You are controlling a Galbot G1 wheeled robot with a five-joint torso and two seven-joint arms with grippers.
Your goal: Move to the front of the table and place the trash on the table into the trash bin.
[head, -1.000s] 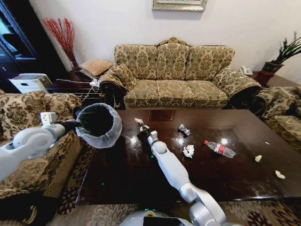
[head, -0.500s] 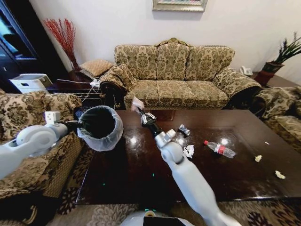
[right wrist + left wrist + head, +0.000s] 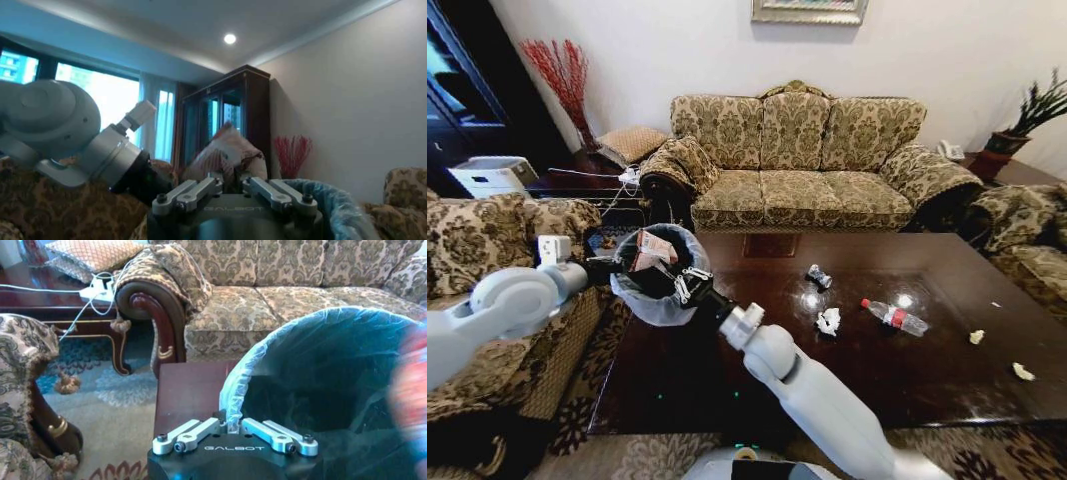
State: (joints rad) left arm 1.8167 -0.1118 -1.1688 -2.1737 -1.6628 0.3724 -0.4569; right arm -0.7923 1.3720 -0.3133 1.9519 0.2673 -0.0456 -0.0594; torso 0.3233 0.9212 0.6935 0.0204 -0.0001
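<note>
My left gripper (image 3: 613,268) is shut on the rim of the trash bin (image 3: 649,300) and holds it up at the table's far left corner; the left wrist view shows the left gripper (image 3: 233,429) clamped on the bag-lined rim of the trash bin (image 3: 313,335). My right gripper (image 3: 673,270) is shut on a piece of trash, a crumpled pink-and-white packet (image 3: 655,247), right over the bin's dark mouth. In the right wrist view the packet (image 3: 225,152) sticks up from the right gripper (image 3: 230,190). More trash lies on the table (image 3: 727,390): a silver can (image 3: 818,276), a paper wad (image 3: 828,321), a bottle (image 3: 894,316) and pale scraps (image 3: 1022,371).
A patterned sofa (image 3: 807,160) stands behind the table, with armchairs at the left (image 3: 487,240) and right (image 3: 1027,240). A side table with cables (image 3: 587,180) is at the back left. The carpet (image 3: 667,455) runs along the table's near edge.
My right arm has swung left from above the table's middle, carrying the packet over to the bin's mouth. The left arm has brought the bin slightly closer to the table.
</note>
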